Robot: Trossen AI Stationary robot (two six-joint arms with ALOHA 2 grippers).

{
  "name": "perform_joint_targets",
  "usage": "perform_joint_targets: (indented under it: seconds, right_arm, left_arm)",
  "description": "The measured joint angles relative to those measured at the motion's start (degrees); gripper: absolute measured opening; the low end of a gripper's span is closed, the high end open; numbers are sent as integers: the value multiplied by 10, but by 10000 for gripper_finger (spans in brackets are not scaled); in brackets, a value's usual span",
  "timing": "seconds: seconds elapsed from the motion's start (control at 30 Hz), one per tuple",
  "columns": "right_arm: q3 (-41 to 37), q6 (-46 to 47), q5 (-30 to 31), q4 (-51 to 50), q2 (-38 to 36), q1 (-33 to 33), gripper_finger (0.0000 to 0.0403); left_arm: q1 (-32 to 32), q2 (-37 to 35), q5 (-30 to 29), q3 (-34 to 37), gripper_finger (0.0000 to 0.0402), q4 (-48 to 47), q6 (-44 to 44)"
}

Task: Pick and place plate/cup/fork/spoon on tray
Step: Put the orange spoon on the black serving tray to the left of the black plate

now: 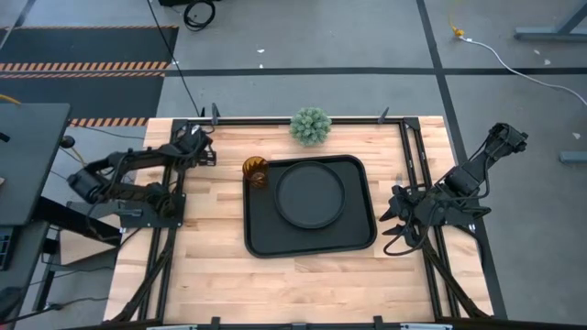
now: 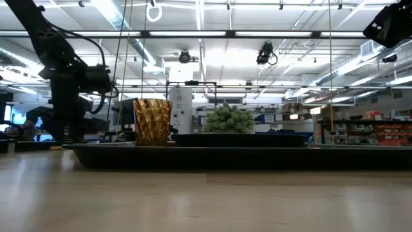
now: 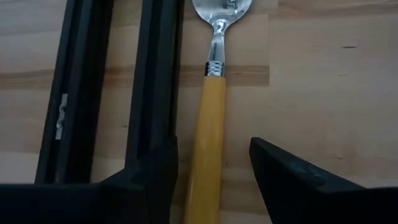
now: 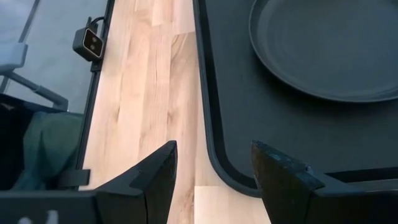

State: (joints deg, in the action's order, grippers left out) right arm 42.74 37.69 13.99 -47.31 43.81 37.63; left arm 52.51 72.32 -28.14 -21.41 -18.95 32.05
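Observation:
The black tray (image 1: pixel 353 234) lies mid-table with the round black plate (image 1: pixel 310 194) resting flat on it. The amber cup (image 1: pixel 255 171) stands upright at the tray's far left corner and also shows in the low view (image 2: pixel 152 121). The spoon (image 3: pixel 208 112), with a yellow handle, lies flat on the wood beside the black frame rails at the table's left edge. My left gripper (image 3: pixel 213 149) is open, a finger on each side of the spoon's handle; in the high view the arm hides the spoon. My right gripper (image 1: pixel 393 225) is open and empty by the tray's right edge. The fork is mostly hidden by my right arm in the high view.
A small green plant (image 1: pixel 312 126) stands at the table's far edge behind the tray. Black frame rails (image 3: pixel 149 74) run along the table's left and right sides. A small camera (image 4: pixel 90 42) sits at the table's edge. Bare wood lies on the near side of the tray.

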Motion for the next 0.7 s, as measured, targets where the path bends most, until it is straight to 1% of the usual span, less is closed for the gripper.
perform_joint_targets:
  seconds: [0.23, 0.37, 0.53, 0.7]
  right_arm:
    - [0, 0, -1, 0, 0, 0, 210]
    - [0, 7, -2, 0, 0, 0, 210]
    - [0, 7, -2, 0, 0, 0, 210]
    - [0, 7, -2, 0, 0, 0, 210]
  left_arm:
    - [0, 4, 22, -8, 208, -30, 0]
    - [1, 4, 76, -20, 208, -69, 4]
    - [1, 4, 137, -25, 208, -81, 4]
    - [0, 3, 160, -25, 208, -81, 2]
